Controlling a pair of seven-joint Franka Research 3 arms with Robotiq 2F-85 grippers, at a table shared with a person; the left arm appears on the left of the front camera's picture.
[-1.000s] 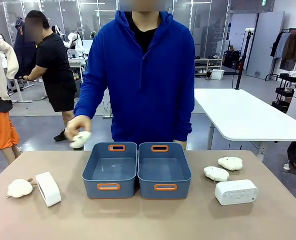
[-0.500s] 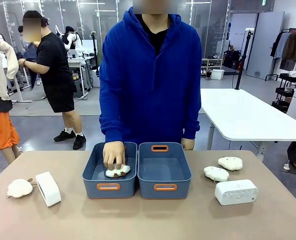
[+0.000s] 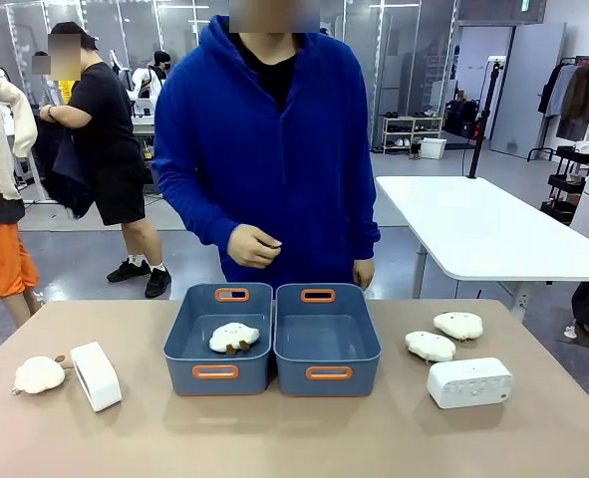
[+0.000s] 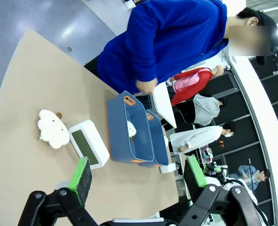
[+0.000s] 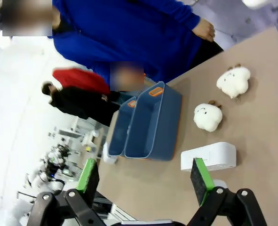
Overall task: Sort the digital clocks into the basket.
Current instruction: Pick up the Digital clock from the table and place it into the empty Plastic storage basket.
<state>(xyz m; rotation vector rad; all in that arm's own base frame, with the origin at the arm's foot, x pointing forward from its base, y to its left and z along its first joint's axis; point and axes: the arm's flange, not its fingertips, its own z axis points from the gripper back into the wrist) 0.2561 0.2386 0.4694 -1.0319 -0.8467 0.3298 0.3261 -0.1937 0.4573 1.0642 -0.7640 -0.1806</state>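
Two white digital clocks lie on the table: one at the left, one at the right. Two blue-grey baskets with orange handle slots stand side by side in the middle, the left basket holding a cream plush toy, the right basket bare inside. My left gripper hangs open above the table, with the left clock and the baskets beyond it. My right gripper is open too, and the right clock lies just past its fingertip.
A plush toy lies beside the left clock. Two more plush toys lie behind the right clock. A person in a blue hoodie stands at the far edge, one hand raised at waist height.
The person carried a plush toy from the left, set it into the left basket, and has pulled the hand back up to the waist. Both clocks stay put.
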